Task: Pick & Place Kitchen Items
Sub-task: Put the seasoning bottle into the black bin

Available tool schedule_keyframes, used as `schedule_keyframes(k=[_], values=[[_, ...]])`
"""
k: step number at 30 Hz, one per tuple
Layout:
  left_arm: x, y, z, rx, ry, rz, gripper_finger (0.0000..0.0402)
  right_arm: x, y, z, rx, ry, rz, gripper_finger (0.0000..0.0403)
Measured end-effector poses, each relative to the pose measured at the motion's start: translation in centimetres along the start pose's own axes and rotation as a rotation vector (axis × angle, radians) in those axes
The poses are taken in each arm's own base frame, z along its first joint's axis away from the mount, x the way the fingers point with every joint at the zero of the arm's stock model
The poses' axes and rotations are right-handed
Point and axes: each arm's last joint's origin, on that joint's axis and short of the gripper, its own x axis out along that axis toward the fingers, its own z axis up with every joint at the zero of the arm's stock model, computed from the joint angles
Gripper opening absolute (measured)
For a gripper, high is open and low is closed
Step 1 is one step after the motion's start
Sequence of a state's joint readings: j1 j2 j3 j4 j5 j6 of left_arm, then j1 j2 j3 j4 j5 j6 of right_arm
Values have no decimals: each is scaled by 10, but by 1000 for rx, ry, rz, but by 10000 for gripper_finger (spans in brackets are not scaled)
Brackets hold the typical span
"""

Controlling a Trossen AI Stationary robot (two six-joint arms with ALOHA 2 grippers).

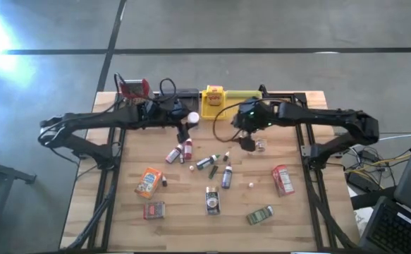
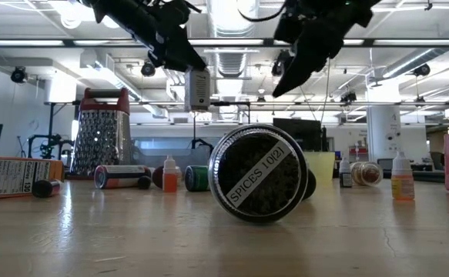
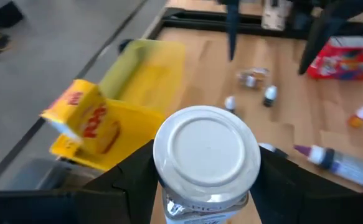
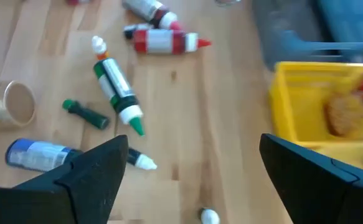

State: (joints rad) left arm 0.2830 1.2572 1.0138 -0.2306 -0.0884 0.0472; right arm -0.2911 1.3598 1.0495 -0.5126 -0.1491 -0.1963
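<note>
My left gripper [image 1: 189, 120] is raised over the table's far middle, shut on a small clear spice bottle with a white cap [image 3: 206, 149]; the low view shows this bottle [image 2: 197, 88] high above the board. My right gripper [image 4: 193, 165] hovers open to its right [image 1: 246, 139], nothing between its fingers. Below lie loose kitchen items: dropper bottles [image 4: 116, 87], a red-capped bottle [image 4: 162, 41], an orange packet [image 1: 149, 181], a red packet [image 1: 283, 178], tins [image 1: 212, 200] and a small glass jar [image 1: 261, 145] on its side. My left gripper pinches the white-capped bottle between its two fingers, one [image 3: 131, 180] on each side of the body just under the cap [image 3: 187, 202]. The fingers reach in slanting down from the table's left. The bottle hangs clear of the table, roughly upright, its cap toward the wrist camera.
A yellow tray [image 1: 213, 102] holding a yellow packet [image 3: 91, 121] and a green tray [image 1: 246, 94] stand at the far edge, with a red-topped metal grater [image 1: 133, 87] at the far left. A round spice jar [image 2: 259, 173] lies on its side close to the low camera.
</note>
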Motion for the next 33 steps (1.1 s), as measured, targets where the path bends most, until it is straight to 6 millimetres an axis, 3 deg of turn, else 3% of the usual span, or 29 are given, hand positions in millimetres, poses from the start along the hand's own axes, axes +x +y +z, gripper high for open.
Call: schedule_keyframes(k=[6, 17, 33], values=[[-5, 17, -1, -87, 6, 149, 214, -28, -13, -28, 79, -105, -85, 340], [-6, 51, -5, -238, 4, 310, 214, -54, -29, -77, 225, -194, -220, 309], [-11, 76, -14, -382, 34, 551, 214, -69, -43, -101, 331, -243, -337, 267]])
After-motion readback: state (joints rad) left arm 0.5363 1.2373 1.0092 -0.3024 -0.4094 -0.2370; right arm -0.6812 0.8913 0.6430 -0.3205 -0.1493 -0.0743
